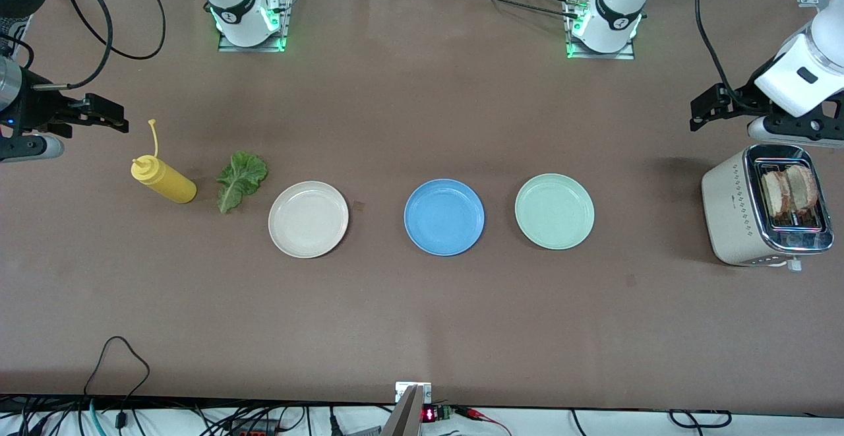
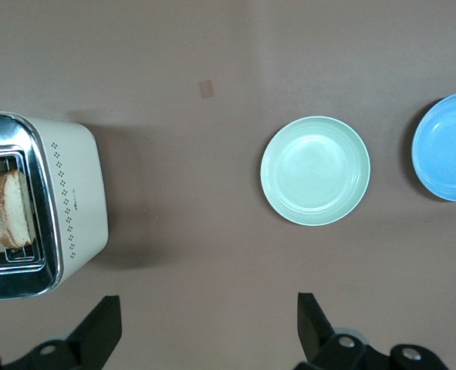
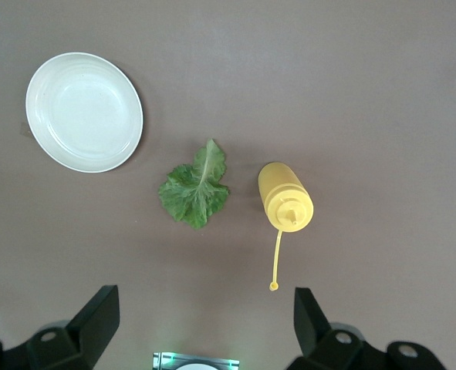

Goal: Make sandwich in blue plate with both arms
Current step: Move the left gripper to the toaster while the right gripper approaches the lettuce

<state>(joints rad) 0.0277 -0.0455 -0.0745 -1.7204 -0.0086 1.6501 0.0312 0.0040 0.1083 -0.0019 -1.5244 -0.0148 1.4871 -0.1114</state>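
The blue plate (image 1: 444, 216) lies bare at the table's middle; its edge also shows in the left wrist view (image 2: 447, 146). Two toasted bread slices (image 1: 789, 192) stand in the toaster's slots (image 2: 11, 208). A green lettuce leaf (image 1: 241, 175) lies flat toward the right arm's end of the table (image 3: 195, 189). My left gripper (image 1: 700, 113) hangs open and empty over the table beside the toaster (image 2: 208, 320). My right gripper (image 1: 109, 114) hangs open and empty over the table by the mustard bottle (image 3: 204, 316).
A cream toaster (image 1: 765, 215) stands at the left arm's end (image 2: 73, 200). A mint-green plate (image 1: 554, 211) and a cream-white plate (image 1: 308, 219) flank the blue one. A yellow mustard bottle (image 1: 161, 180) lies beside the lettuce.
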